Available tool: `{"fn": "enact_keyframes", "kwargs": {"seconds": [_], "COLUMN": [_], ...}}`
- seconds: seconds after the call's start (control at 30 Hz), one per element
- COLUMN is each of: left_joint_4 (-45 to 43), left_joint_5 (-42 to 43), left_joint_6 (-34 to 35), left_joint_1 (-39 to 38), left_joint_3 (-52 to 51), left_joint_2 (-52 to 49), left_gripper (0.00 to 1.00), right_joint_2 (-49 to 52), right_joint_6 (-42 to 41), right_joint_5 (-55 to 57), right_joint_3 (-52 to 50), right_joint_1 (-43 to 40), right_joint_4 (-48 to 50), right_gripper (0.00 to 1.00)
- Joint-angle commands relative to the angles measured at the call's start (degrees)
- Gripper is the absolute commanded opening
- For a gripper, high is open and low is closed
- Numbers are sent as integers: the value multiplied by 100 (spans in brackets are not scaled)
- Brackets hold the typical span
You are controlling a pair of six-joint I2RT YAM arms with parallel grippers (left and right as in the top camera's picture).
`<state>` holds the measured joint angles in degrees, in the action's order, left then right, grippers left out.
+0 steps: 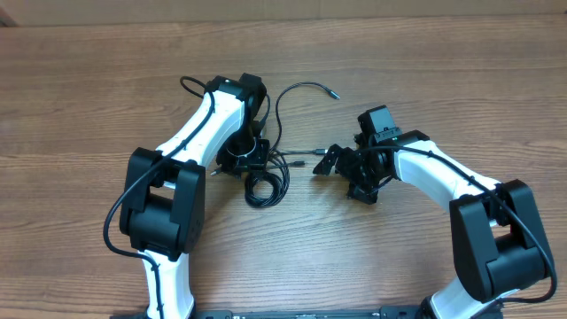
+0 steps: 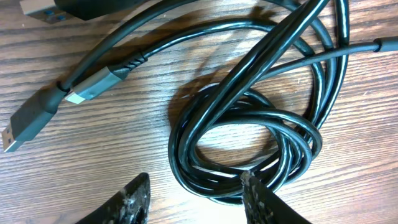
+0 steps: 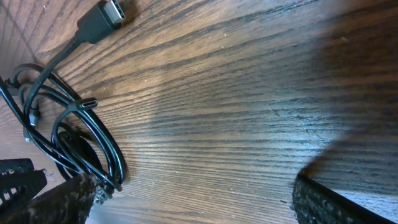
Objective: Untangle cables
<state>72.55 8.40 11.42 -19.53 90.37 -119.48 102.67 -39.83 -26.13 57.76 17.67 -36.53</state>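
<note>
Thin black coiled cables (image 1: 265, 184) are lying tangled at the centre of the brown wooden tabletop (image 1: 89, 89)!
Left end effector (image 2: 194, 180) is gaping open at their 10 o'clock; right end effector (image 3: 193, 199), fingers spread wide, is hovering at 3 o'clock.

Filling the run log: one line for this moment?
left gripper: open, at coil of cables | right gripper: open, empty | cables: tangled, on table
</note>
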Motion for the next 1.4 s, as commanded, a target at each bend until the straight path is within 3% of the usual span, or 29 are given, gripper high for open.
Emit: {"fn": "enact_keyframes", "kwargs": {"seconds": [0.0, 0.03, 0.1, 0.3, 0.33, 0.47, 0.53, 0.73, 0.77, 0.8, 0.93, 0.97, 1.0, 1.03, 1.1, 1.27, 1.37], "left_joint_4": [9, 46, 63, -52, 39, 321, 490, 632, 520, 138, -793, -1126, -1340, -1423, -1749, -2205, -2140], "left_joint_5": [98, 284, 640, 1130, 1064, 251, 24, -876, -968, -903, -780, -901, -872, -850, -817, -682, -61], "left_joint_6": [-66, -68, -114, 282, 328, 761, 1292, 2608, 2883, 3182, 3191, 3193, 3228, 3316, 3412, 3674, 3095], "left_joint_1": [-46, -44, -37, -48, -68, -144, -153, -533, -564, -564, -551, -553, -553, -553, -553, -546, -306], "left_joint_3": [11, 4, 4, 7, 7, 7, 4, -173, -363, -811, -1515, -1659, -1827, -1965, -2352, -2680, -2559], "left_joint_2": [-28, -28, -28, 551, 826, 1493, 1510, 1908, 1906, 1906, 1906, 1906, 1904, 1904, 1904, 1904, 1904], "left_gripper": [57, 80, 69, 56, 52, 56, 49, 55, 59, 74, 77, 72, 61, 39, 5, 4, 17], "right_joint_2": [96, 96, 96, 96, 96, 96, 96, 96, 96, 96, 96, 96, 96, 96, 96, 96, 96], "right_joint_6": [92, 92, 92, 92, 92, 92, 92, 92, 92, 92, 92, 92, 92, 92, 92, 92, 92], "right_joint_5": [407, 411, 566, 566, 568, 566, 566, 566, 566, 566, 566, 568, 566, 566, 566, 566, 566], "right_joint_3": [-42, -42, -42, -42, -42, -42, -42, -42, -42, -42, -42, -42, -42, -42, -42, -42, -42], "right_joint_1": [-4, -4, -4, -4, -4, -4, -4, -4, -4, -4, -4, -4, -4, -4, -4, -4, -4], "right_joint_4": [48, 46, 48, 48, 48, 48, 46, 48, 48, 48, 48, 48, 48, 48, 48, 48, 50], "right_gripper": [100, 100, 100, 100, 100, 100, 100, 100, 100, 100, 100, 100, 100, 100, 100, 100, 100]}}
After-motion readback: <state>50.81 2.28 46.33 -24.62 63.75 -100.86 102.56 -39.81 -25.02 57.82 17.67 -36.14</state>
